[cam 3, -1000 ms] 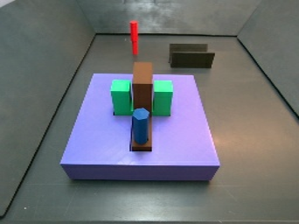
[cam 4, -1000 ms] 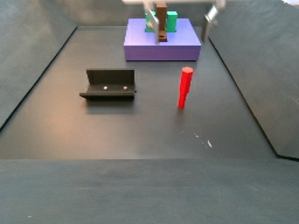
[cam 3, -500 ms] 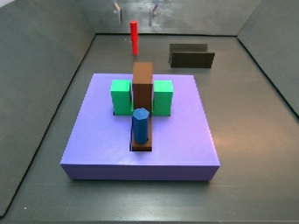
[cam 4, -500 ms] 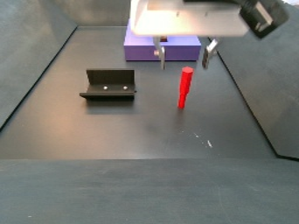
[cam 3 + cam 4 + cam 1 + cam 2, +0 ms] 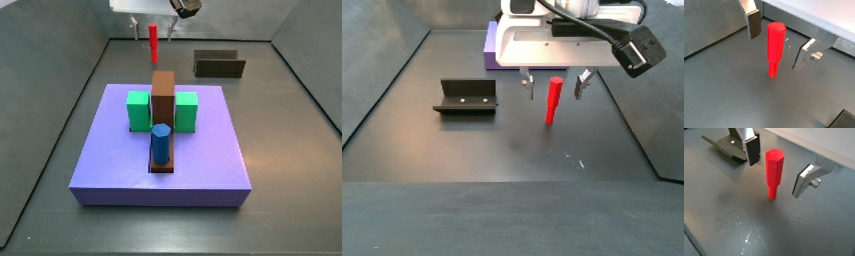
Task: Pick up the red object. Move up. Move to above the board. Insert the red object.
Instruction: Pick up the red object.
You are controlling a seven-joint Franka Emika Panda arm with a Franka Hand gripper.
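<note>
my gripper (image 5: 555, 85) hangs low over the counter (image 5: 502, 150) with its fingers (image 5: 752, 24) spread apart, one on each side of the red object (image 5: 775, 47) and not touching it. the red object (image 5: 553, 101) stands upright on the counter, its top between my fingers. the fixture (image 5: 466, 96) sits off to one side, well apart. the board (image 5: 163, 150), carrying green blocks (image 5: 139, 110), a brown bar (image 5: 163, 105) and a blue peg (image 5: 160, 143), lies farther off.

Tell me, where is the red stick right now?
The red stick stands upright on the dark floor, off the purple board, with the fixture to one side. The open pincer straddles its top, not yet gripping.
</note>
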